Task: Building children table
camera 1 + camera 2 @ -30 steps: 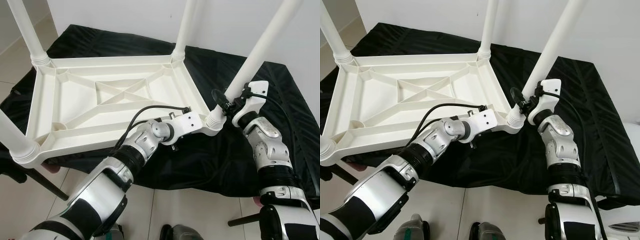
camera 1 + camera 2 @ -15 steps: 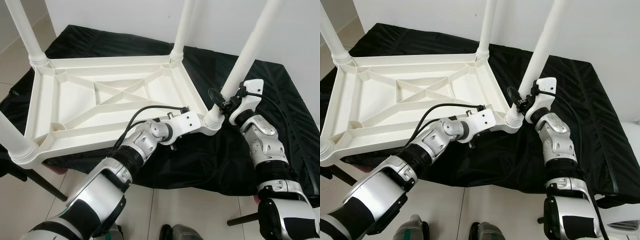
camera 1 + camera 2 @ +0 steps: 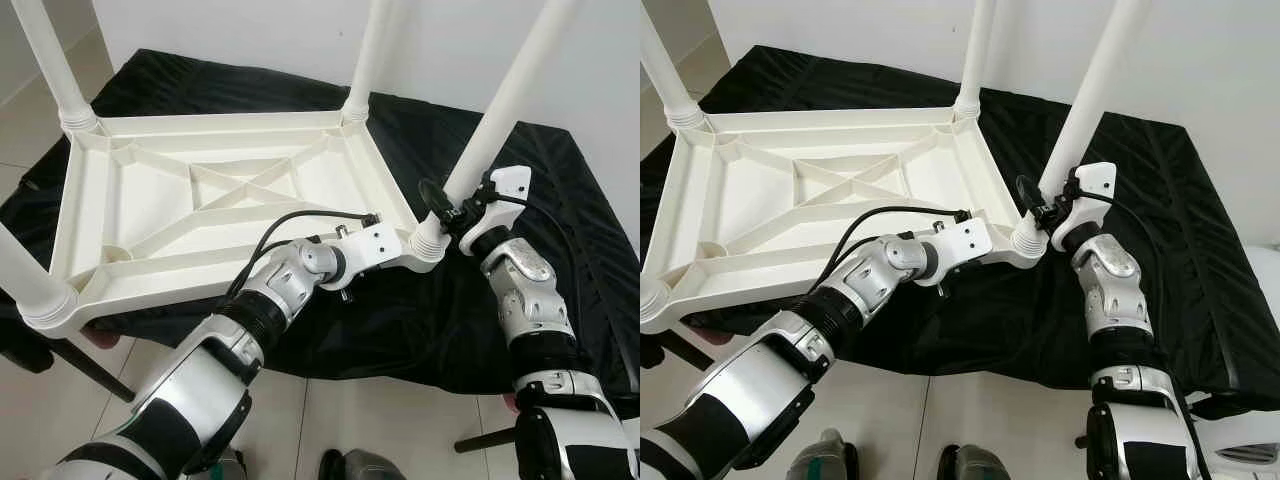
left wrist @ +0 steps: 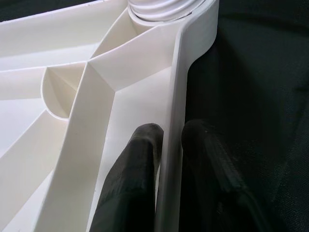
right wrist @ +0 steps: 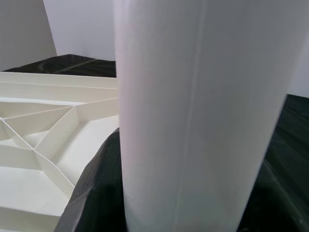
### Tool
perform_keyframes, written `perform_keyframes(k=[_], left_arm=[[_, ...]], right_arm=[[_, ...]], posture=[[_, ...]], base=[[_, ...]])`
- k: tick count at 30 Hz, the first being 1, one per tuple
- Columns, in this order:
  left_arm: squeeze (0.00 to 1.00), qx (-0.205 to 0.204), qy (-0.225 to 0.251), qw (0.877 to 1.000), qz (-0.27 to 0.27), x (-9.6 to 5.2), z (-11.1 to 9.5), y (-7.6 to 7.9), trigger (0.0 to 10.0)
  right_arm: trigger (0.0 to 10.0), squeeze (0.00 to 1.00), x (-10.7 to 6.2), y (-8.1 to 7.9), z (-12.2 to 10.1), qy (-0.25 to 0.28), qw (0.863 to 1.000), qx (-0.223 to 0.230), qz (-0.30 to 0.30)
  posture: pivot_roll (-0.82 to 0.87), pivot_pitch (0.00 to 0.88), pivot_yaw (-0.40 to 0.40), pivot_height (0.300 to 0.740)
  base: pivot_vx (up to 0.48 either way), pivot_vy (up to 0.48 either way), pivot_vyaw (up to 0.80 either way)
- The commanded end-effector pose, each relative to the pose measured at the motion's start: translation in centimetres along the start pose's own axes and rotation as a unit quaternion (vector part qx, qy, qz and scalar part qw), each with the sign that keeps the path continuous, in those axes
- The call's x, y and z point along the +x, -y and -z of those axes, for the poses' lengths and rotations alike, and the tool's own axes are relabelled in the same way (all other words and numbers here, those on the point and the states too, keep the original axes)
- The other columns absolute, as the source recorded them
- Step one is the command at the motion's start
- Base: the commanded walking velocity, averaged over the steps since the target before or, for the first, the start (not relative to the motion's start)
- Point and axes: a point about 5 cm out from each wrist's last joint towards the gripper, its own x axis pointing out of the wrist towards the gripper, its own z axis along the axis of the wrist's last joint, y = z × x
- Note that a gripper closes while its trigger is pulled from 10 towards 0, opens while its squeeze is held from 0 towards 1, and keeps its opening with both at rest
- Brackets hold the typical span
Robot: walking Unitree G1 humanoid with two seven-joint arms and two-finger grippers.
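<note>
The upturned white tabletop [image 3: 200, 200] lies on the black-draped surface [image 3: 560, 200]. The left hand [image 4: 166, 169] pinches its near-right rim; the right hand [image 3: 450, 205] is closed around that corner's leg [image 3: 500, 110]. Stiff, light, smooth plastic: grip the leg low.

Bright, even, soft-shadowed light — head views sharp, both wrist close-ups slightly soft.

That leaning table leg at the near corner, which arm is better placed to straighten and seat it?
Right. The right tool already clasps the leg just above its socket, while the left tool pinches the tabletop rim, steadying it.
</note>
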Motion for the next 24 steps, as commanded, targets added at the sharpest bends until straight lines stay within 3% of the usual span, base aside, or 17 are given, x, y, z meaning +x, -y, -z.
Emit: perform_keyframes(k=[1, 8, 24], left_arm=[[0.0, -0.012, -0.026, 0.999, 0.026, 0.1, 1.3, 0.7, 10.0], [0.0, -0.012, -0.026, 0.999, 0.027, 0.1, 1.3, 0.7, 10.0], [0.0, -0.012, -0.027, 0.999, 0.026, 0.0, 1.3, 0.6, 10.0]], right_arm=[[10.0, 0.0, -1.3, -0.2, 3.5, -0.073, 0.997, 0.024, 0.004], [10.0, 0.0, -1.3, 0.1, 3.6, -0.075, 0.997, 0.027, 0.02], [10.0, 0.0, -0.9, -1.8, 3.3, -0.048, 0.997, 0.045, 0.033]], posture=[[0.02, 0.047, -0.065, 0.74], [0.02, 0.049, -0.064, 0.74], [0.02, 0.05, -0.064, 0.74]], base=[[0.0, 0.0, 0.0], [0.0, 0.0, 0.0], [0.0, 0.0, 0.0]])
